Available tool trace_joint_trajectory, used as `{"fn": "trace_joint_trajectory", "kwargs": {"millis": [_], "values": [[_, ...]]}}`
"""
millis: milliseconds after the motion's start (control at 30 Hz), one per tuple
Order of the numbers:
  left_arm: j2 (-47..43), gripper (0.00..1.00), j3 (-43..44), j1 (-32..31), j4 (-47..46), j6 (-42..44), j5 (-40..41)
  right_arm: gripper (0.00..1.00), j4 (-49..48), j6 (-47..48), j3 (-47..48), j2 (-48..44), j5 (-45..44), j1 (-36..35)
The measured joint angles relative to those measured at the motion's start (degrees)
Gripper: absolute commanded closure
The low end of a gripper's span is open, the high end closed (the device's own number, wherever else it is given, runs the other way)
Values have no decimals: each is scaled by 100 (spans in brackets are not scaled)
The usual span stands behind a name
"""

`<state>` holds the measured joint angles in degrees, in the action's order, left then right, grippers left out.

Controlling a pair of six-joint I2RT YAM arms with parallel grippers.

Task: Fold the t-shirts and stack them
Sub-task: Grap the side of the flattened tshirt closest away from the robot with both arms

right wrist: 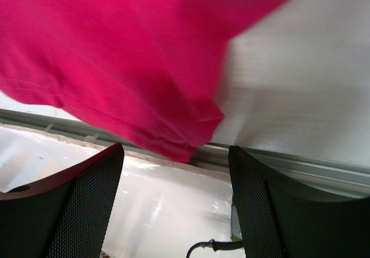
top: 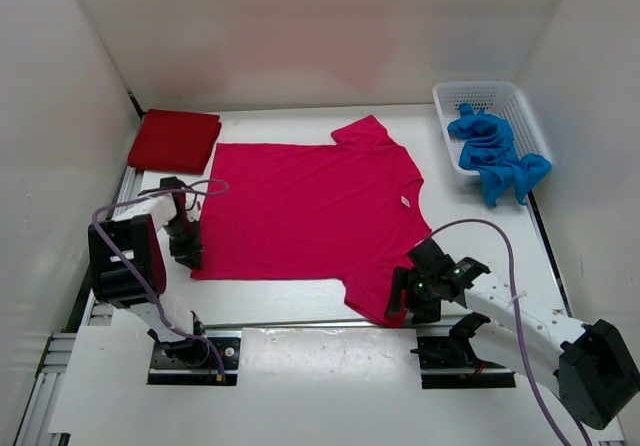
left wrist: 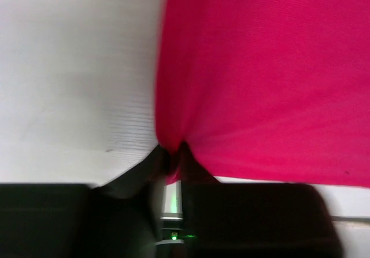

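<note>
Your right gripper (top: 410, 301) sits at the near edge of the table (top: 480, 226). Its jaws are apart, with the near sleeve of the magenta-pink t-shirt (top: 310, 206) lying between the fingers (right wrist: 87, 206), not gripped. Your left gripper (top: 188, 254) is clamped on that shirt's near-left hem corner, and the cloth puckers at the pinch. The shirt lies flat mid-table. A folded dark red t-shirt (top: 175, 139) sits far left. The bright blue t-shirt (top: 495, 151) is bunched in the white mesh basket (top: 480, 88), far right.
</note>
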<state>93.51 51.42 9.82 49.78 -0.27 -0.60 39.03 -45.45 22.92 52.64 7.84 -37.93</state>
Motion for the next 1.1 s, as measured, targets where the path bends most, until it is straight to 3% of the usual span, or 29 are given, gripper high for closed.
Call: {"fn": "trace_joint_trajectory", "kwargs": {"millis": [233,500,600,633,800,1100], "values": [[50,90,52,-70,57,2,-52,27,-251,-76,-195,275,184,-39],[35,90,63,-81,90,4,-52,50,-415,-81,-175,457,354,-50],[35,90,70,-81,103,4,-52,66,-446,-52,-129,560,380,-50],[35,90,72,-81,103,4,-52,76,-461,-50,-116,612,393,-52],[35,90,85,-81,111,4,-52,100,-511,-13,-76,776,411,-72],[35,90,627,-81,599,4,-50,100,-317,140,619,420,146,76]]}}
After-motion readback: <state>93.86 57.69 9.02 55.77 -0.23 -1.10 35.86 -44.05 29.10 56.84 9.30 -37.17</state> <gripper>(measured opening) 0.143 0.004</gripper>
